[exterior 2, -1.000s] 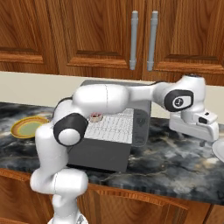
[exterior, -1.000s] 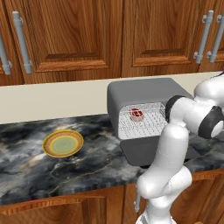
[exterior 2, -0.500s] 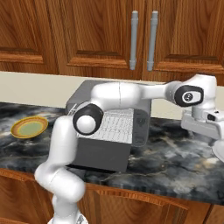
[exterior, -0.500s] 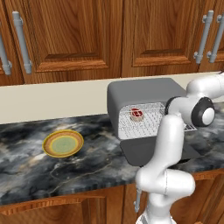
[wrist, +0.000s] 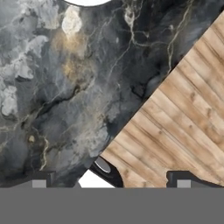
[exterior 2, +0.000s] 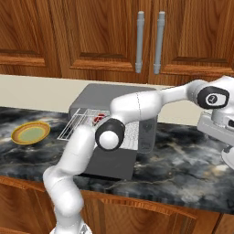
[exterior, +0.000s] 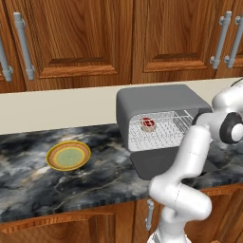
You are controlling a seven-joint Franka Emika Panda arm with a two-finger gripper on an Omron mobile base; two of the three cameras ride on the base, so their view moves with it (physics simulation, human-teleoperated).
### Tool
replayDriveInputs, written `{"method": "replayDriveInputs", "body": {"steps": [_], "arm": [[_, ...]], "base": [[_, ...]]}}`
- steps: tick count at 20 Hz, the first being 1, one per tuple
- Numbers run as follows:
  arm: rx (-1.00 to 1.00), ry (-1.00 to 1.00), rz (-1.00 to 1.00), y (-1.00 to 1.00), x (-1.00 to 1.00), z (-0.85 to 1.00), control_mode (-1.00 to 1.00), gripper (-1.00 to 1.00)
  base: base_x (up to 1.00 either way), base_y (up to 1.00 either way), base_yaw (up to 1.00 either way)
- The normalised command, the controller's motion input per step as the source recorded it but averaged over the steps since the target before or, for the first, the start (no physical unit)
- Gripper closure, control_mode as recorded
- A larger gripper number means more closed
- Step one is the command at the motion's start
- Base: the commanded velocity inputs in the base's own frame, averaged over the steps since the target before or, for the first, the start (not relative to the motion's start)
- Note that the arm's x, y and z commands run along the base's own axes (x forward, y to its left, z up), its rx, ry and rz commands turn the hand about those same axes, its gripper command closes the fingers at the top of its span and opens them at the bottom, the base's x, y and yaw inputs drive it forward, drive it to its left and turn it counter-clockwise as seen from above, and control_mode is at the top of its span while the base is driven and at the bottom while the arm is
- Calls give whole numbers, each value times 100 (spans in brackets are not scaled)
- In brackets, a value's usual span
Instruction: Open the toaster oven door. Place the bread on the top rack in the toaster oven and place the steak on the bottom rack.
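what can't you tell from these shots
- Bread: a white rim at the hand view's top is cut off by the edge, so what lies on it is unknown.
- Oven lower rack: in the left base view the arm covers the right part; the steak sits on a rack, but which level is unclear.
- Oven inside in the right base view: the arm hides most of it.
- Claw: open, over the counter edge.

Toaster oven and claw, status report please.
Claw open, empty, over the counter edge. Toaster oven door down; steak on a rack inside. Bread not seen. Arm partly blocking the view of the oven mouth.
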Motion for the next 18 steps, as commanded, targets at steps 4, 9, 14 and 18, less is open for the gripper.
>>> {"method": "replayDriveInputs", "body": {"steps": [4,9,14,18], "arm": [[1,-7,0,0,0,-2,-100,-100],[0,0,0,0,0,0,-100,-100],[0,0,0,0,0,0,-100,-100],[0,0,0,0,0,0,-100,-100]], "base": [[0,0,0],[0,0,0],[0,0,0],[0,0,0]]}}
